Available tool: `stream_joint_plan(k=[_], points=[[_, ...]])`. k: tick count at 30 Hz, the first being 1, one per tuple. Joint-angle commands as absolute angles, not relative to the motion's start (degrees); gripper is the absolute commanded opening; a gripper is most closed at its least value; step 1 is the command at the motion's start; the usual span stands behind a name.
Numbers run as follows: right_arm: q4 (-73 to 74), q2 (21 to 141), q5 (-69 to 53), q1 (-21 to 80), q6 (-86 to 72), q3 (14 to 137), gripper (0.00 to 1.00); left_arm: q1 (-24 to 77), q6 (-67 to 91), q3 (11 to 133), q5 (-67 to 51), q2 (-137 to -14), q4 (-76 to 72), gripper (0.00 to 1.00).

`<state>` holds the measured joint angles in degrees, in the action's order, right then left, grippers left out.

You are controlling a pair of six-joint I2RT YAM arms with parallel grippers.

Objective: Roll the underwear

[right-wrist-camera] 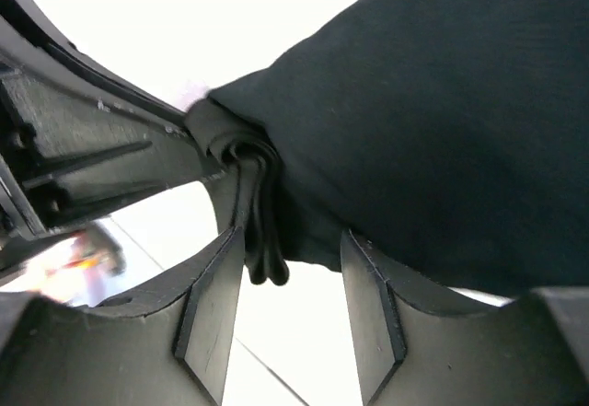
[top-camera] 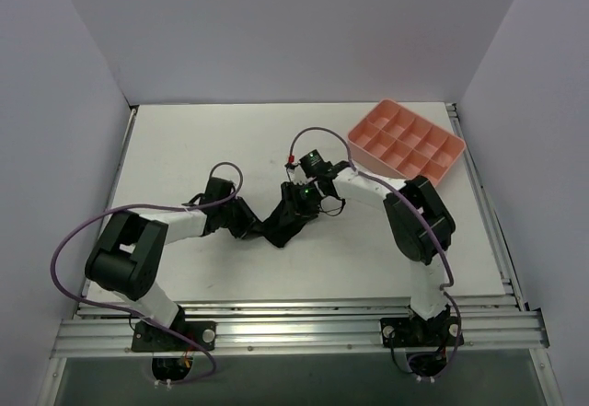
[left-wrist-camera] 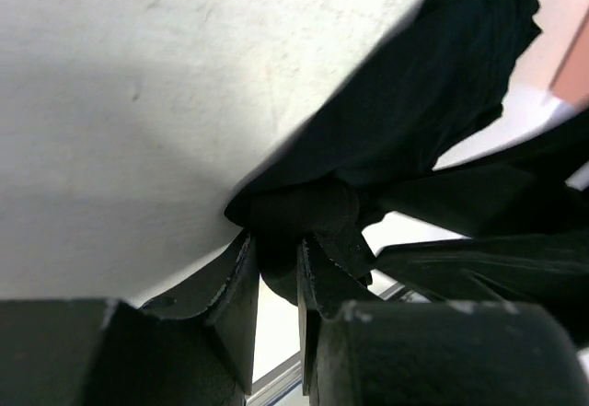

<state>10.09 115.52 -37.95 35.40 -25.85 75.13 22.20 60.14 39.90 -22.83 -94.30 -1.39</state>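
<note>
On the white worktop (top-camera: 230, 139), pale walls on three sides, all the action is around the middle.

Left arm (top-camera: 138, 249): comes in from the near-left corner, forearm lying low and pointing toward centre. Right arm (top-camera: 419, 222): stands up at the near right, bends over and reaches left. A purple cable loops off each.

Pink compartment tray (top-camera: 391, 163): far right corner, skewed to the worktop edges, well apart from the cloth.

Underwear (top-camera: 281, 226): black, bunched into a crumpled strip running diagonally between the two wrists, roughly mid-worktop. Can't tell whether all of it rests on the surface or part is lifted.

Left jaws: nearly closed, pinching the bunched left end of the strip. The left wrist view shows cloth wedged between the fingers (left-wrist-camera: 230, 286), and the rest of the garment spreads away up and to the right.

Right jaws: parted with a clear gap, not clamped on anything. In the right wrist view a folded, multi-layer edge of the cloth hangs into the gap, against the left-hand finger (right-wrist-camera: 216, 305). The other finger (right-wrist-camera: 368, 305) stands clear of that fold, with the garment's main body just behind it. The left arm's black hardware sits right beside the fold.
</note>
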Motion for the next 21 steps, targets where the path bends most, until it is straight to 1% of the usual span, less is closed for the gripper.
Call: stream_joint_plan(k=[1, 5, 10, 12, 17, 21], points=[[17.05, 108.12, -22.34, 39.36, -19.78, 75.86, 0.42, 22.59, 55.55, 41.57, -18.11, -92.55, 13.61, 0.02], [11.45, 102.67, -12.15, 46.04, -18.02, 70.24, 0.43, 22.59, 54.58, 41.92, -18.28, -91.41, 18.71, 0.02], [6.69, 97.83, -4.23, 53.68, -16.09, 67.15, 0.43, 22.59, 52.83, 44.11, -18.46, -91.58, 25.13, 0.02], [5.63, 96.95, -1.6, 55.01, -15.04, 66.8, 0.42, 22.59, 52.38, 44.73, -18.46, -91.93, 27.23, 0.02], [3.0, 96.5, 1.56, 59.14, -13.27, 65.83, 0.43, 22.24, 51.94, 46.14, -18.37, -92.37, 29.18, 0.02], [1.23, 98.61, 2.2, 61.34, -12.22, 65.74, 0.43, 22.15, 51.94, 47.02, -18.2, -92.46, 30.67, 0.02]])
